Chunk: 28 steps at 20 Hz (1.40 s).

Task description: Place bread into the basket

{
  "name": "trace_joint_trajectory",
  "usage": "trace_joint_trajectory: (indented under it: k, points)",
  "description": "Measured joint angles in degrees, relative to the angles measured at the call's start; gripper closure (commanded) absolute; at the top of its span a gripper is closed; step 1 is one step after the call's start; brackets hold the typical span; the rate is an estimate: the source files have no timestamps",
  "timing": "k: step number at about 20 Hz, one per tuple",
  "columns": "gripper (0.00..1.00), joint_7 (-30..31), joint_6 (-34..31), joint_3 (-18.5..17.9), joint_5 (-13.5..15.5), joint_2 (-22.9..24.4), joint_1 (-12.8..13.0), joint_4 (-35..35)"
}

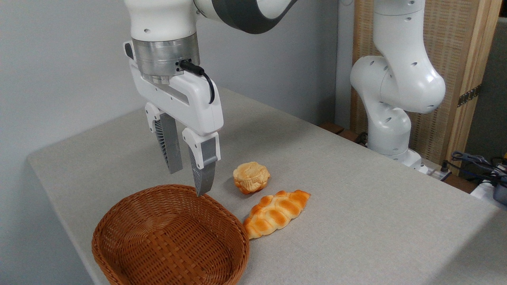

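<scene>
arm (396, 79): glossy white moulded shells with rounded joint housings, small dark recessed screw holes dotted over the covers. a dark grey band wraps the upper link. wrist flange: brushed silver metal ring, ribbed in tiers. a black cable plugs into the flange side and loops down over the hand body. gripper (189, 183): white boxy body with a grey inset strip; two white finger mounts carrying grey, tapered fingers (170, 146), one showing a ribbed lattice face.

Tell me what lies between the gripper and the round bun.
Nothing. In the camera view, only bare grey table separates the open gripper from the round bun. The braided loaf and basket lie nearer the camera, off that stretch.
</scene>
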<state>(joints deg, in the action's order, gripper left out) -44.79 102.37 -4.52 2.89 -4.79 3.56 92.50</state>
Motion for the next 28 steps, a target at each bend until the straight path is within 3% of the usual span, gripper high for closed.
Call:
trace_joint_trajectory:
  k: [13, 19, 25, 28]
  points:
    - [0.00, 0.0, -0.2, 0.2, 0.0, 0.0, 0.2, 0.1]
    - [0.00, 0.0, -3.6, 0.8, 0.1, 0.7, 0.9, 0.9]
    - [0.00, 0.0, -4.3, 2.2, 0.2, 6.9, 1.6, 10.6]
    - [0.00, 0.0, -4.3, 2.7, 0.2, 8.9, 3.4, 16.2]
